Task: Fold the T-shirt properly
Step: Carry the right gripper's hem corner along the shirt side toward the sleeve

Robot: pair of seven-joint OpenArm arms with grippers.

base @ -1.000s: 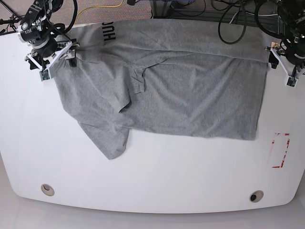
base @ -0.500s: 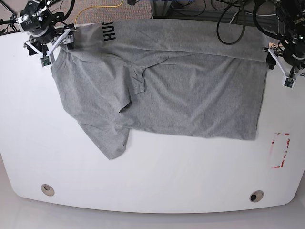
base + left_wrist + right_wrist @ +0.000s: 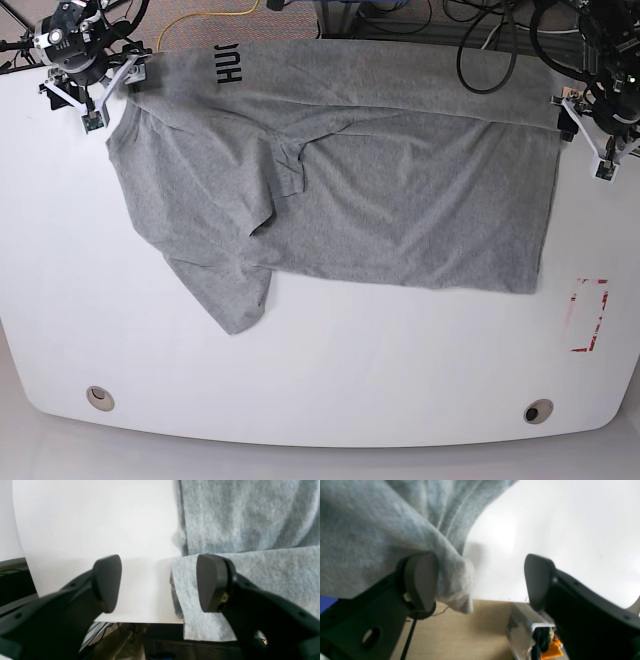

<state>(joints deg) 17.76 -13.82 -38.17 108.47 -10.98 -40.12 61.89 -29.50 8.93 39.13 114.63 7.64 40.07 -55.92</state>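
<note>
The T-shirt (image 3: 340,190) lies spread across the table (image 3: 300,380) from nine to three o'clock, its far edge folded over. I've parked my left gripper (image 3: 157,582) at its two o'clock corner and my right gripper (image 3: 480,580) at ten o'clock, both spread wide, pinching nothing, probably ready for corner grabs.

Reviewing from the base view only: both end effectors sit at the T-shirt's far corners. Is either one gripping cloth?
Observer: No. The left wrist view shows the left end effector open, with just the T-shirt edge showing between its fingers.
Operator: And the right one?
Observer: The right end effector is open too. A cloth corner droops against one finger, unpinched.
Operator: Does cloth overhang the table?
Observer: Yes, both wrist views show it hanging past the table edge.
</note>
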